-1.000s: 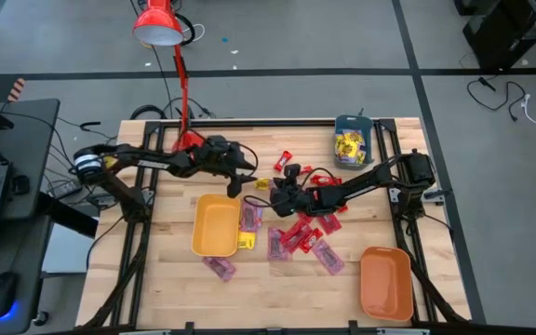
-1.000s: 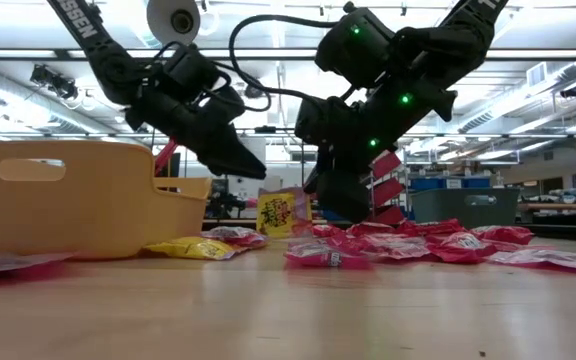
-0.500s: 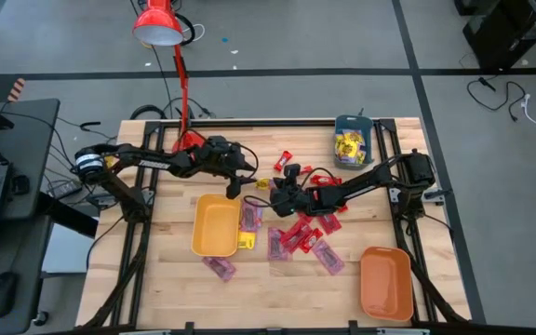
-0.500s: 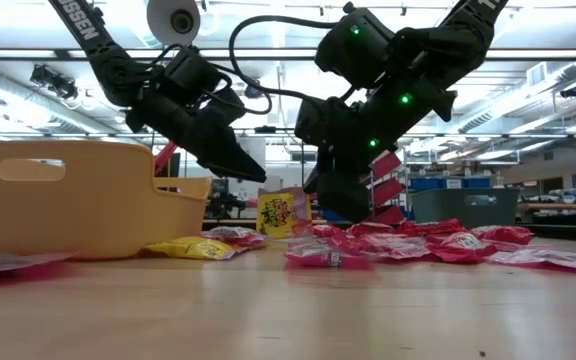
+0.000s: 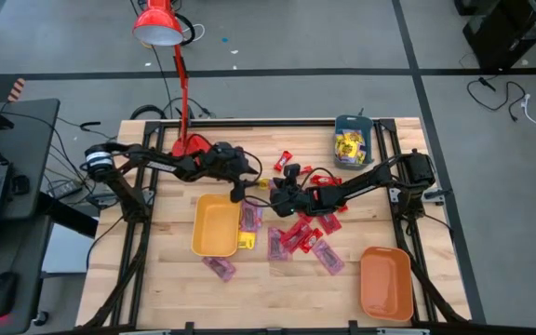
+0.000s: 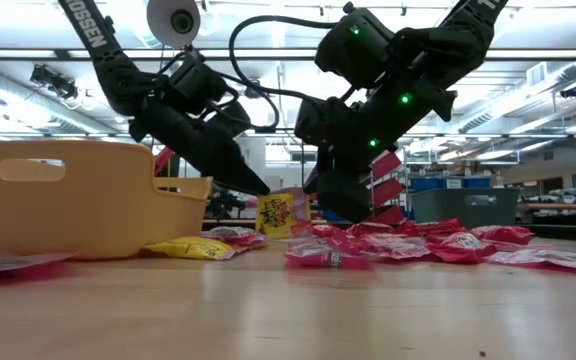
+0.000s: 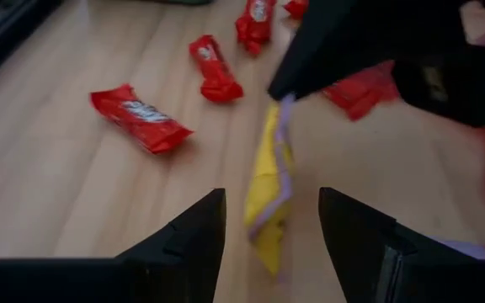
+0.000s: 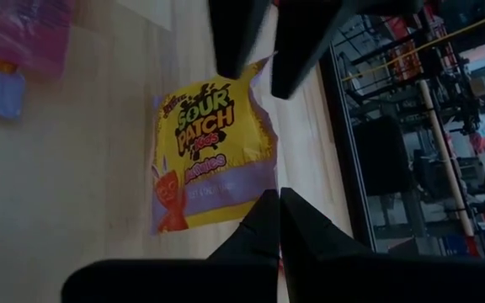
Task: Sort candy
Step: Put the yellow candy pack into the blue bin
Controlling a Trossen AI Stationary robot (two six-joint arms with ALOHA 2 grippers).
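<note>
A yellow packet with dark print [image 5: 261,184] stands upright mid-table, also seen in the low view [image 6: 281,212] and face-on in the right wrist view [image 8: 213,151]. My right gripper [image 5: 278,193] is shut on it, coming from the table's right. My left gripper [image 5: 240,189] is open. Its two fingers stand on either side of the packet [image 7: 268,185], one [image 8: 230,50] and the other [image 8: 297,50] astride its corner, touching nothing. Red sweets [image 5: 298,234] and pinkish-purple packets [image 5: 327,257] lie flat around and nearer than the grippers. My right gripper pinches the yellow packet at its purple-banded end [image 8: 255,198] between the two shut fingers [image 8: 263,223]. The fingers slant down from the table's right [image 6: 343,200]. The packet stands upright in the hold, on edge, its far end [image 7: 268,252] low by the table top.
A yellow-orange tray [image 5: 214,225] sits just nearer than my left gripper, with packets beside it. An orange tray [image 5: 386,282] stands at the near right corner. A blue bin of yellow sweets [image 5: 352,140] stands at the far right. The red lamp's base [image 5: 189,141] is at the far edge.
My left gripper has come down and moved toward the table's right, closing in on the upright yellow packet with its fingers still apart. The right gripper and the packet have kept still.
</note>
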